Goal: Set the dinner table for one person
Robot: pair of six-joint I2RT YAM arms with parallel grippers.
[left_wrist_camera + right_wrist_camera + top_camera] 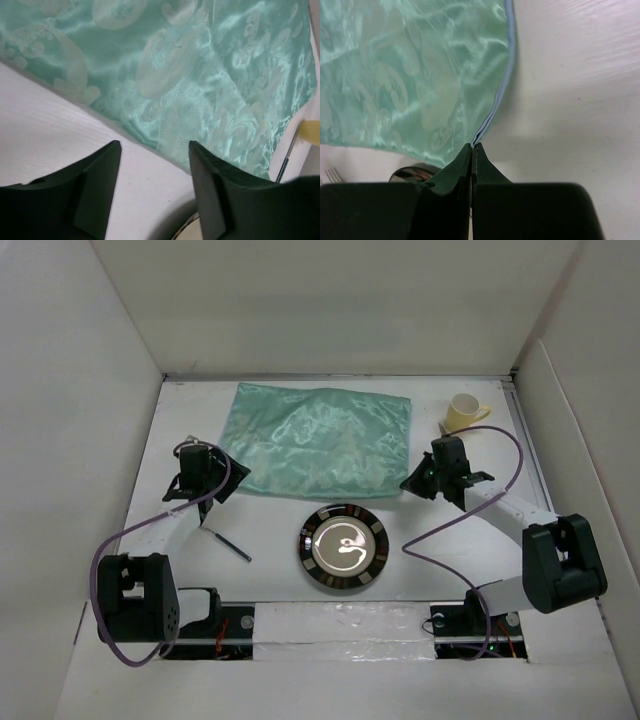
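The dinner table (270,530) is a large matte white surface. A shiny mint-green placemat (320,440) lies on it at the back centre. My right gripper (413,481) is at the mat's near right corner. In the right wrist view it (472,147) is shut on the mat's blue-hemmed edge (492,115). My left gripper (205,488) is at the mat's near left corner. In the left wrist view it (155,150) is open and empty over bare table, just short of the mat's edge (165,145).
A dark-rimmed round plate (345,548) sits in front of the mat, its rim also showing in the left wrist view (187,227). A yellow cup (465,412) stands at the back right. A dark-handled utensil (228,543) lies near the left arm. Fork tines (332,175) show in the right wrist view. White walls enclose the table.
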